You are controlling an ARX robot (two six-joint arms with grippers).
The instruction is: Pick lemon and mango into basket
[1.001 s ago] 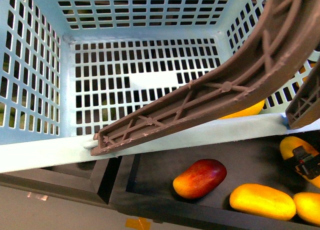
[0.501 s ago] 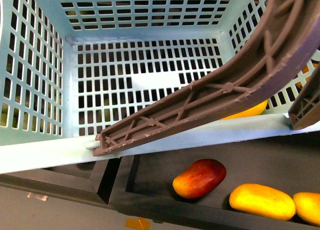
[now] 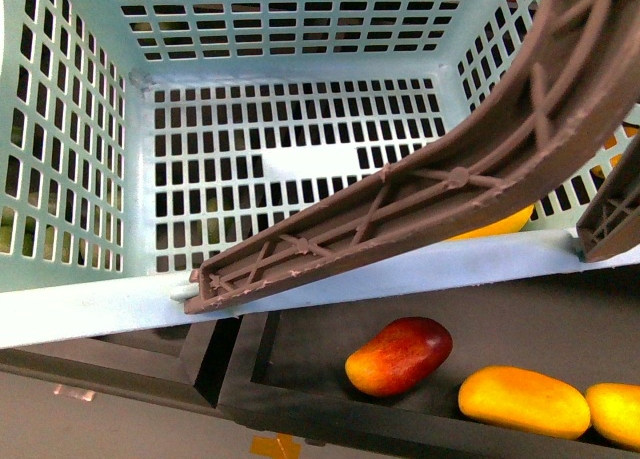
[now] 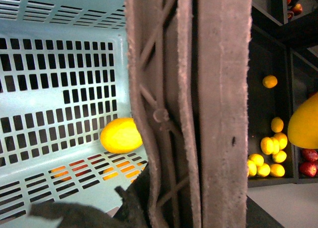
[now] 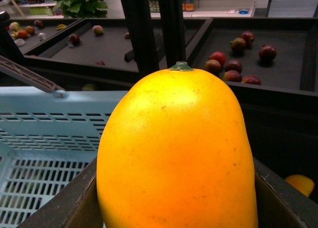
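Note:
The light teal basket (image 3: 90, 309) fills the upper front view, its brown handle (image 3: 440, 184) slanting across it. My left gripper (image 4: 164, 208) is shut on that handle (image 4: 208, 89), which fills the left wrist view. The lemon (image 4: 120, 135) lies on the basket floor, and in the front view only part of the lemon (image 3: 495, 223) peeks out under the handle. My right gripper (image 5: 176, 198) is shut on the yellow-orange mango (image 5: 176, 148), held stem end outward beside the basket wall (image 5: 54, 118). The mango (image 4: 305, 121) also shows at the left wrist view's edge. Neither gripper appears in the front view.
Below the basket a black tray (image 3: 300, 349) holds a red-and-yellow mango (image 3: 398, 355) and two yellow mangoes (image 3: 524, 401). A bin of lemons (image 4: 268, 158) lies past the handle. Black posts (image 5: 149, 29) and trays of dark red fruit (image 5: 233, 69) stand beyond the held mango.
Earlier my right gripper held the mango at the front view's right edge, over the tray. It has since left that view. The basket has barely shifted.

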